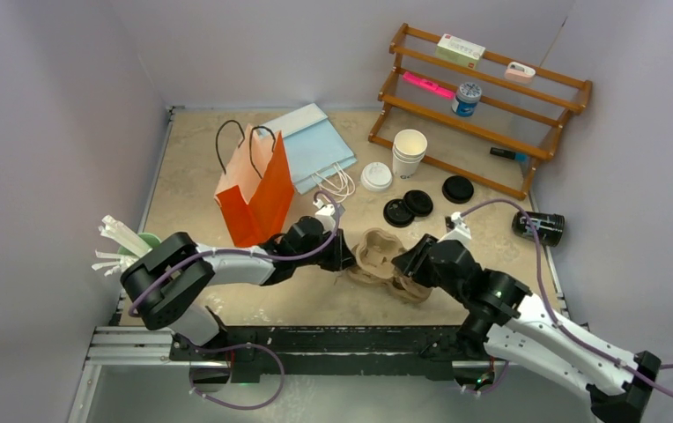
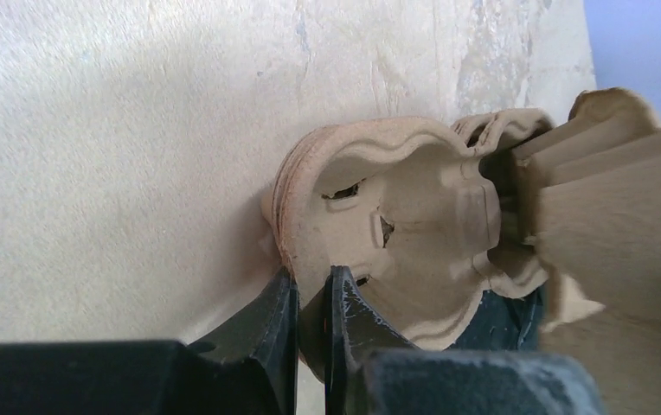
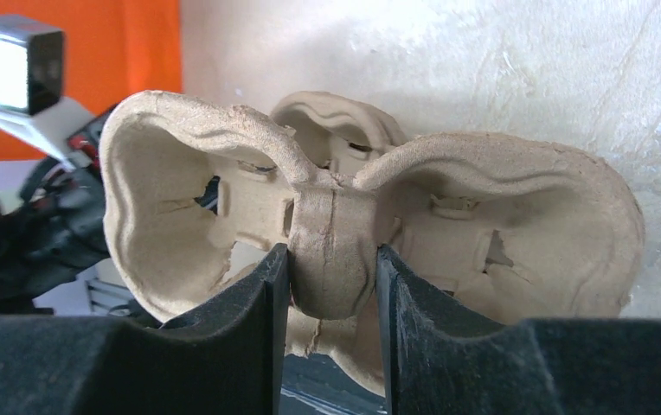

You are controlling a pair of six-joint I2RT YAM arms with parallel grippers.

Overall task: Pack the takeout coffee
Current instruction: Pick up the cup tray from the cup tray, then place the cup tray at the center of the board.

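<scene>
- My left gripper (image 2: 311, 281): clenched on the layered rim of a stack of brown moulded-pulp cup carriers (image 2: 396, 216).
- My right gripper (image 3: 331, 255): clamped on a separate carrier's narrow waist, a cup well on either side of the jaws.
- Round black plastic lids (image 1: 418, 204): three, flat on the table, out beyond both jaws.
- Small black paper cup (image 1: 540, 227): on its side, apart, off to the right of my right jaws.
</scene>
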